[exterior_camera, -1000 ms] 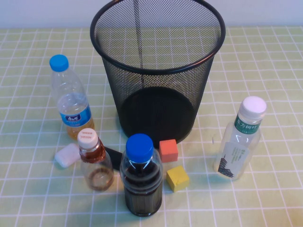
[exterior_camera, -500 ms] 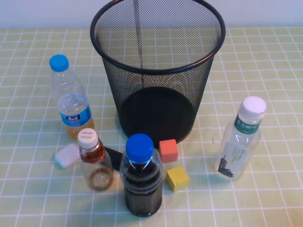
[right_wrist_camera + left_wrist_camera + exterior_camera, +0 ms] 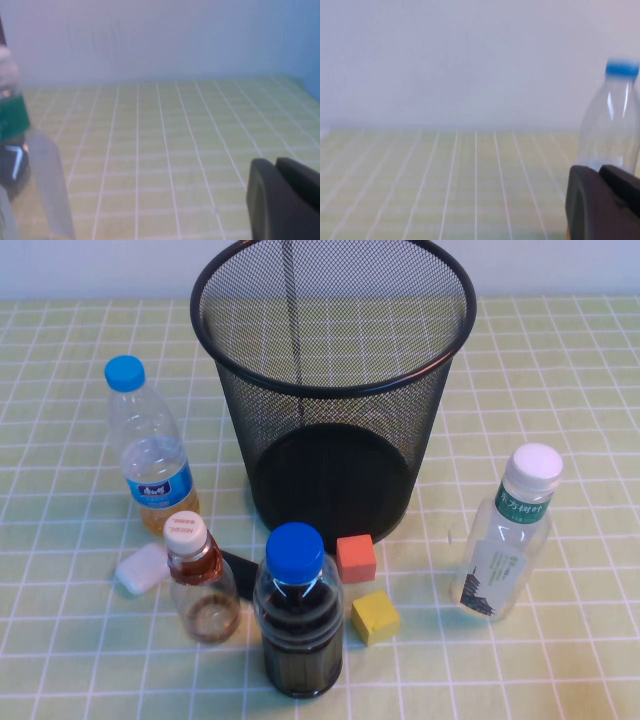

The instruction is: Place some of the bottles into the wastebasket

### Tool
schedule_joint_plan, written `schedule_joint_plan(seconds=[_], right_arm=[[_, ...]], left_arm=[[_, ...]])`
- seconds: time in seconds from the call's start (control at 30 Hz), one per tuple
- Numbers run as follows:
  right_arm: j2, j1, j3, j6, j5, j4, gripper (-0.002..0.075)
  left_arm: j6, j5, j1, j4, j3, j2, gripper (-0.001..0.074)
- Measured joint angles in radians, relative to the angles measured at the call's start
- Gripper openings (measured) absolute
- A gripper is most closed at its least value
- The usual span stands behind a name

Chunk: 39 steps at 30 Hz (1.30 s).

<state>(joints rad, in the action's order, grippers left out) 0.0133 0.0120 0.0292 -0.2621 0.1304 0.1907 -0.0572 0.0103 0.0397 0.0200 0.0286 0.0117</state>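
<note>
Nothing differs between the earlier high views and now: no object on the worktop shifts, and no arm enters the frame.

A black wire-mesh wastebasket [image 3: 332, 390] with a solid black base stands on a pale yellow-green tablecloth [image 3: 560, 380] crossed by a white grid. One clear bottle [image 3: 506, 532] carries a white cap and a green-and-white label; a smaller one [image 3: 200, 580] has a cream cap and amber liquid. A tall clear bottle [image 3: 148, 448] shows a blue cap and blue label, while a fat bottle [image 3: 298, 612], also blue-capped, holds dark liquid. An orange-red cube [image 3: 356, 558], a yellow cube [image 3: 375, 616] and a white block [image 3: 142, 568] lie among them. Both dark grey grippers, left [image 3: 605, 205] and right [image 3: 282, 200], appear against the green check.
</note>
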Motion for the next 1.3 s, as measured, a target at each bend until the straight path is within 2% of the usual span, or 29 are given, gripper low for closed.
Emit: schedule_joint_plan(seconds=[0.13,0.23,0.33,0.43,0.63,0.77,0.87,1.07,1.17,1.3], right_arm=[[0.0,0.0,0.0,0.0,-0.115,0.0,-0.0011],[0.0,0.0,0.0,0.009,-0.13,0.002,-0.0011],[0.0,0.0,0.0,0.102,-0.13,0.052,-0.0011],[0.0,0.0,0.0,0.215,-0.146,0.128,-0.0011],[0.0,0.0,0.0,0.262,-0.284,0.182,-0.0011],[0.0,0.0,0.0,0.199,-0.419,0.184,-0.0011],[0.0,0.0,0.0,0.107,-0.564,0.181,-0.0011],[0.0,0.0,-0.002,-0.009,-0.86,0.159,-0.0011],[0.0,0.0,-0.058,-0.069,-0.857,0.126,-0.0011],[-0.002,0.0,-0.219,-0.188,-0.655,0.115,-0.0011]], left_arm=[[-0.031,0.105,0.0,0.0,0.0,0.0,0.0001],[-0.142,0.116,0.0,0.011,0.0,0.0,0.0001],[-0.226,0.12,0.0,0.014,0.0,0.0,0.0001],[-0.249,0.121,0.0,0.016,0.0,0.0,0.0001],[-0.246,0.122,0.0,-0.032,0.0,0.0,0.0001],[-0.182,0.143,0.0,-0.083,0.0,0.0,0.0001],[-0.154,0.22,0.0,-0.118,0.0,0.0,0.0001],[-0.139,0.552,0.0,-0.143,0.0,0.0,0.0001],[-0.139,0.605,0.0,-0.147,-0.025,0.002,0.0001],[-0.139,0.53,0.0,-0.151,-0.14,0.002,0.0001]])
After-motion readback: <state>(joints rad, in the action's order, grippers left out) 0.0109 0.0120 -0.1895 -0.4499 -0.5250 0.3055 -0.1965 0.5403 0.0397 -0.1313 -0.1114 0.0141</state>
